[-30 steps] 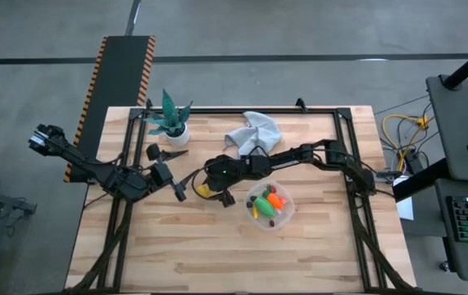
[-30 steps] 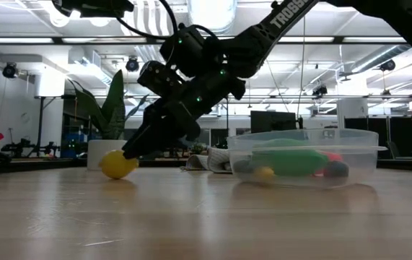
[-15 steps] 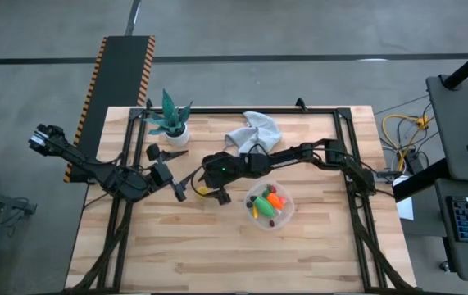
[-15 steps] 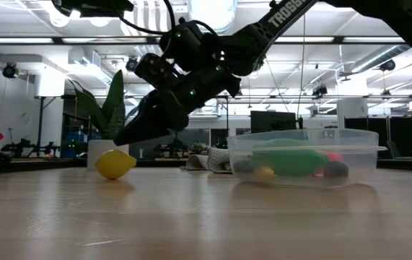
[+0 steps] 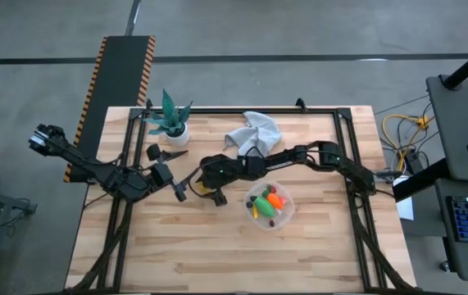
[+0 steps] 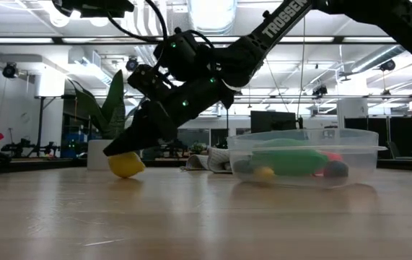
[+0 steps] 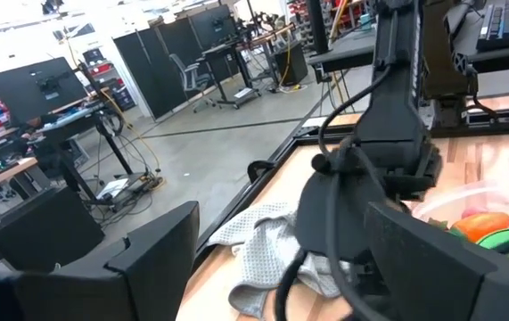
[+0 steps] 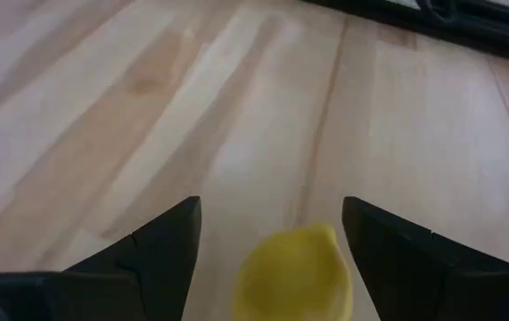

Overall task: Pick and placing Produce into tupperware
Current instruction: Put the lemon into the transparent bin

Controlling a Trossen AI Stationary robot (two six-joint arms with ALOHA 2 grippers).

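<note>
High view: right gripper (image 5: pixel 205 189) reaching across the wooden table (image 5: pixel 217 254) toward its left half, spread over the yellow lemon (image 5: pixel 203 190), mostly hidden beneath. Left gripper (image 5: pixel 166 164) just beside it, waiting, jaws wide apart and empty. Clear tupperware (image 5: pixel 284 215) close by on the right, holding an orange carrot (image 5: pixel 275 197), a green piece (image 5: pixel 262 206) and small dark berries (image 5: pixel 271 220). Grey cloth (image 5: pixel 253 130) and potted plant (image 5: pixel 170 120) near the far edge.

Low view: right gripper (image 6: pixel 129 146) angled down onto the lemon (image 6: pixel 126 165), lying on the table (image 6: pixel 206 217); tupperware (image 6: pixel 303 157) well to the side.

Left wrist view: cloth (image 7: pixel 267 250), carrot (image 7: pixel 481 224) behind the right arm.

Right wrist view: lemon (image 8: pixel 295 274) between the parted fingers (image 8: pixel 160 245), not clamped.
</note>
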